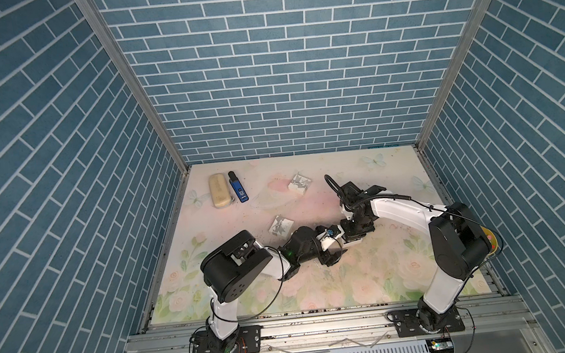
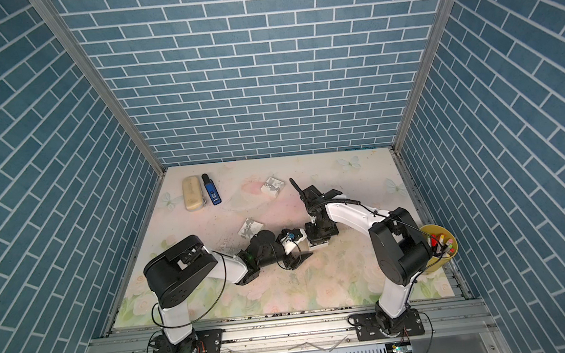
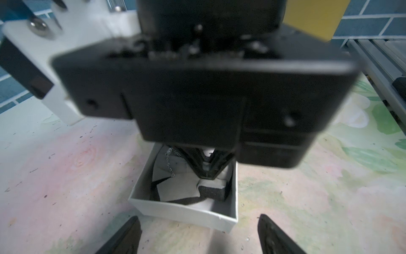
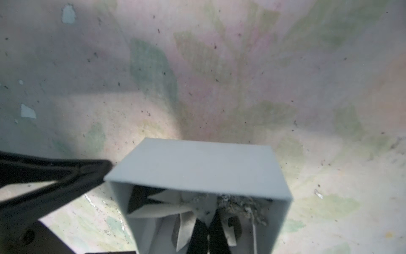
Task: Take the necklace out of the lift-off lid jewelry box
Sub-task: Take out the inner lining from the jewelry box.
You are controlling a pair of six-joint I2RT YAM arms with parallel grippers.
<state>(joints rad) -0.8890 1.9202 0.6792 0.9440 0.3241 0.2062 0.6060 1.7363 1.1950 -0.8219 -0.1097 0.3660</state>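
Beige case, blue stick, yel. pen cup

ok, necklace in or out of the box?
In. The necklace lies inside the open box, on its insert; the right fingers reach in, shut.

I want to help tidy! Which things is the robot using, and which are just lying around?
Using: open white box, necklace, right claw, probably the nearer patterned lid.
Lying about: beige case, blue stick, pen cup, far patterned box.

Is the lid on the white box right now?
No, in the left wrist view the white box is open-topped, with the right tool reaching down inside it.
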